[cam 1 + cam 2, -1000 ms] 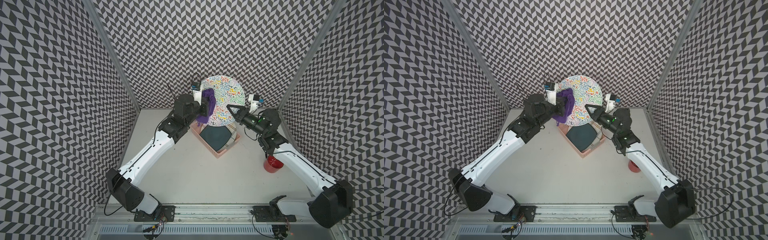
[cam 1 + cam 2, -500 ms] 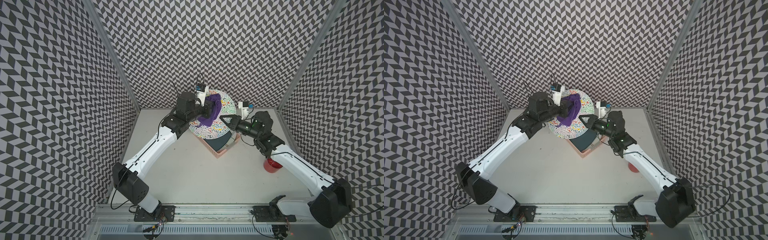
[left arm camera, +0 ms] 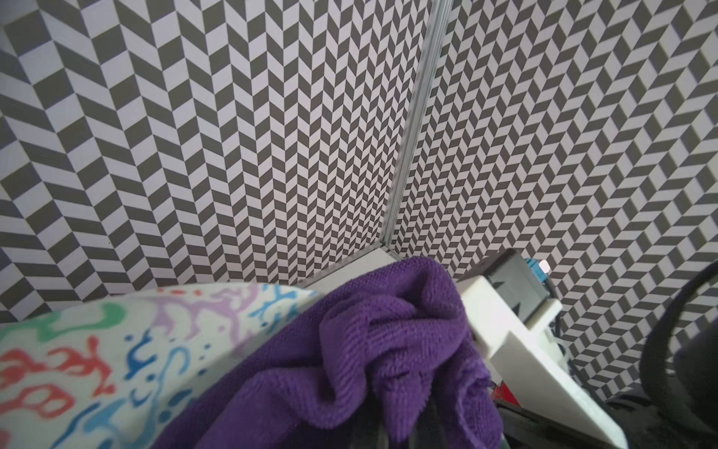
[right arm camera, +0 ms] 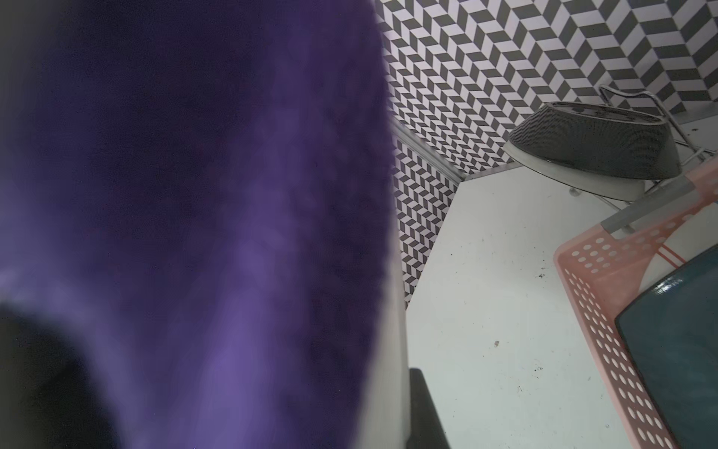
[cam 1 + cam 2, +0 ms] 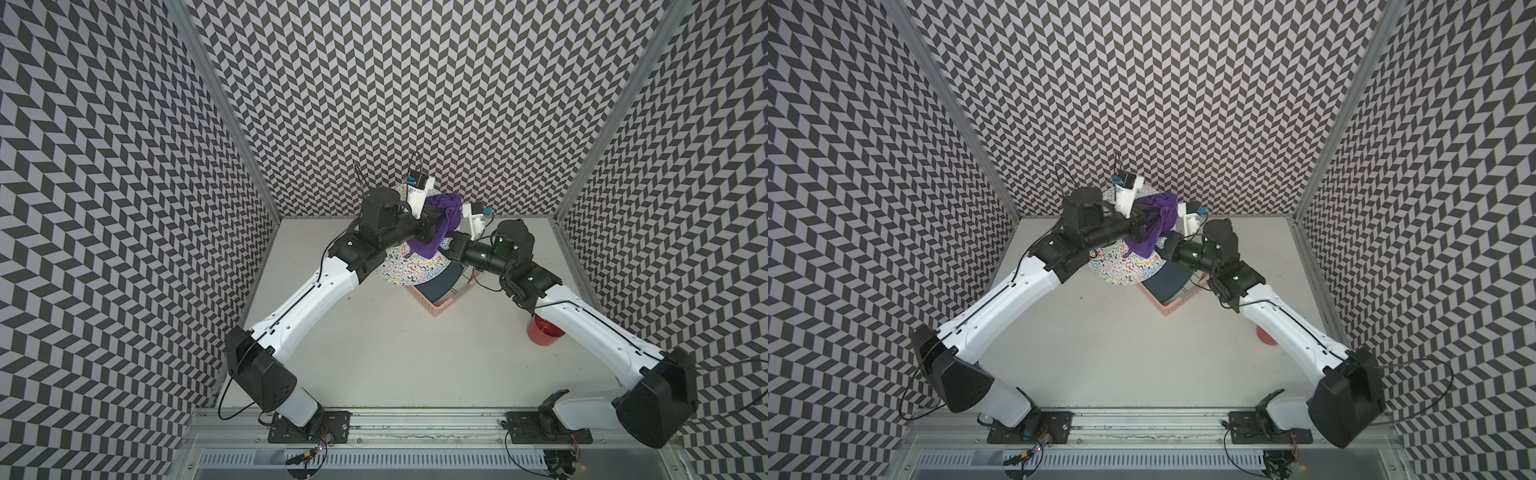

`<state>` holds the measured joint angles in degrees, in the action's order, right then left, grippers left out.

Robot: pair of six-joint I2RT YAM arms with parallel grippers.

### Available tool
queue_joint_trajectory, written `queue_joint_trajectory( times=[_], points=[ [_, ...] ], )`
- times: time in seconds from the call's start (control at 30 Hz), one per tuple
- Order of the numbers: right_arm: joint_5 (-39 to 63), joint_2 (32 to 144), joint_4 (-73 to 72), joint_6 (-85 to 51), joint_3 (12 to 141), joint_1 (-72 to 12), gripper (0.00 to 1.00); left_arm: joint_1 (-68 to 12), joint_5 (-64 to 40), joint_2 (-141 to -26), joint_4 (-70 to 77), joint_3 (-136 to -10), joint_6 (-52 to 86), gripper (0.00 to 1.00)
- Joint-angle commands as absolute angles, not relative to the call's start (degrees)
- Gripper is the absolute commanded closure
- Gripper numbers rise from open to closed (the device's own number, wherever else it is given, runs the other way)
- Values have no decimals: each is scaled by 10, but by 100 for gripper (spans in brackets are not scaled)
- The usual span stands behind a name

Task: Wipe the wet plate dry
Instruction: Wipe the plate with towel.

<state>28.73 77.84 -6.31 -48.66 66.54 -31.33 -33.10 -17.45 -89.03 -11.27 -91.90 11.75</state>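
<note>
At centre right a red cup (image 5: 542,332) stood on the white surface (image 5: 395,353). Mid-frame, above a pink perforated basket (image 5: 438,308), the right hand (image 5: 449,248) pinched the tilted round squiggle-patterned plate (image 5: 415,268) by its rim. Farther back, the left hand (image 5: 436,226) gripped a purple terry cloth (image 5: 451,208) against it.

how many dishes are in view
3: the squiggle-patterned round plate under the purple cloth, a dark teal square plate in the pink perforated basket, and a dark glossy dish on a wire rack. Others may be hidden.
</note>
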Motion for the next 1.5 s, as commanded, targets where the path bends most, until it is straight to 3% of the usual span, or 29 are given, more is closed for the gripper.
queue_joint_trajectory(
  times=[0.0,0.17,0.27,0.37,0.47,0.73,0.87,1.23,1.47],
  points=[
    [352,752,-248,-468,703,-326,100,-254,-201,-881,-131,-868,164,100],
    [360,756,-262,-475,699,-330,100,-349,-85,-895,-187,-896,89,100],
    [350,760,-235,-459,734,-319,100,-291,-141,-886,-155,-900,175,100],
    [356,754,-265,-508,737,-274,100,-159,-296,-834,74,-790,390,100],
    [371,736,-337,-579,711,-216,100,-96,-358,-802,254,-725,556,100],
    [413,737,-551,-749,638,-177,100,-74,-372,-836,692,-629,954,100],
    [414,759,-543,-748,645,-191,100,-107,-337,-897,859,-650,1103,100],
    [435,823,-470,-730,695,-264,100,-208,-308,-960,928,-747,1152,100],
    [391,890,-486,-770,813,-214,100,-276,-310,-968,929,-774,1143,100]
  ],
)
